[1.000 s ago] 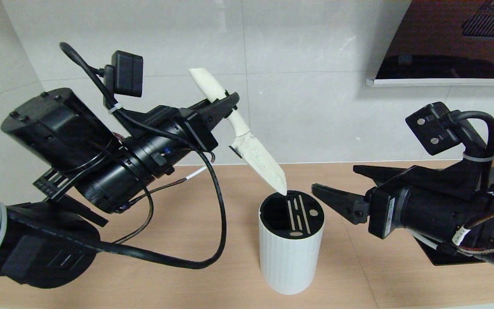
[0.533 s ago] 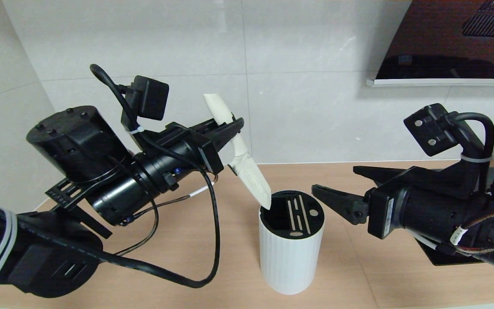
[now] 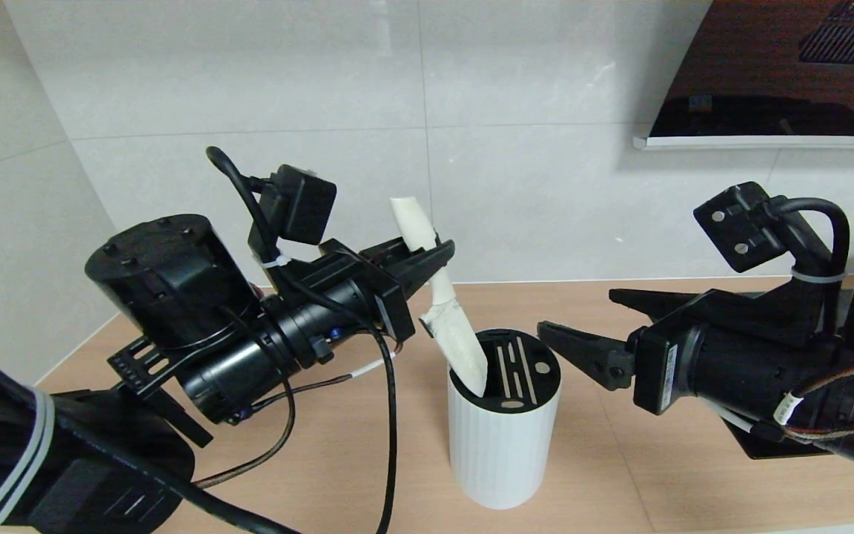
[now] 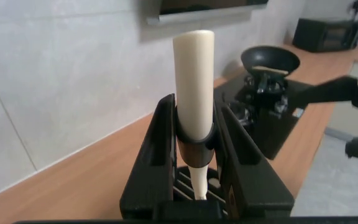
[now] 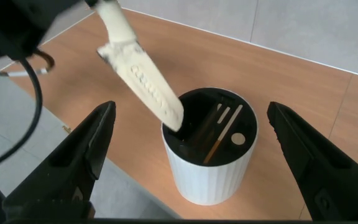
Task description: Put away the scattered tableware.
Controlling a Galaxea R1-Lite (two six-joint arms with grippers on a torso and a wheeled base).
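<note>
- White knife (image 3: 460,345) clamped by its handle in left claw (image 3: 433,268), tip inside the wide pocket of the holder (image 3: 502,445) on the desk (image 3: 620,489).
- Right claw (image 3: 577,309) spread apart beside the holder.
- Best lowered along the blade's tilt, clear of the rim; release only once seated.
</note>
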